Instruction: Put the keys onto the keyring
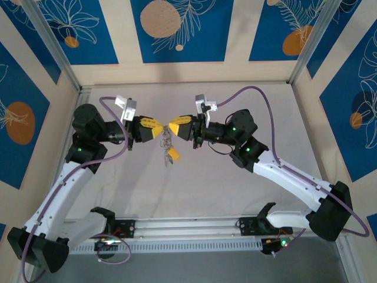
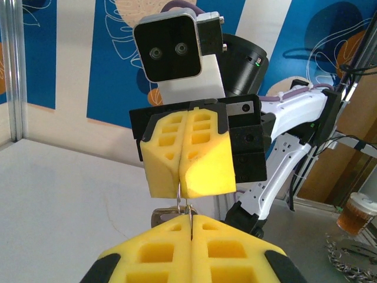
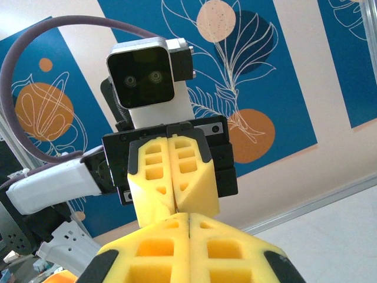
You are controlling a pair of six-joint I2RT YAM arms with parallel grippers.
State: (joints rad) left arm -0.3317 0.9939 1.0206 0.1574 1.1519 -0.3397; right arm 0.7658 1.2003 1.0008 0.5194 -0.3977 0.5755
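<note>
My left gripper [image 1: 160, 129] and right gripper [image 1: 171, 126] meet tip to tip above the middle of the table, both shut. The thin grey keyring [image 1: 168, 141] hangs below that meeting point, with small silvery keys [image 1: 166, 160] and a yellow tag [image 1: 174, 154] dangling from it. In the left wrist view a stretch of keyring [image 2: 178, 197] wire runs from the seam of the right gripper [image 2: 179, 191] to the seam of the left gripper [image 2: 192, 219]. A flat silvery key [image 2: 158, 216] hangs just behind my left finger. The right wrist view has the right gripper [image 3: 188, 217] against the left gripper [image 3: 175, 207], hiding the wire.
Patterned blue and beige walls [image 1: 177, 29] and metal posts [image 1: 56, 50] box in the table on three sides. A ribbed rail [image 1: 188, 227] runs along the near edge between the arm bases. Off the table stand a plastic cup [image 2: 355, 213] and a metal chain [image 2: 347, 260].
</note>
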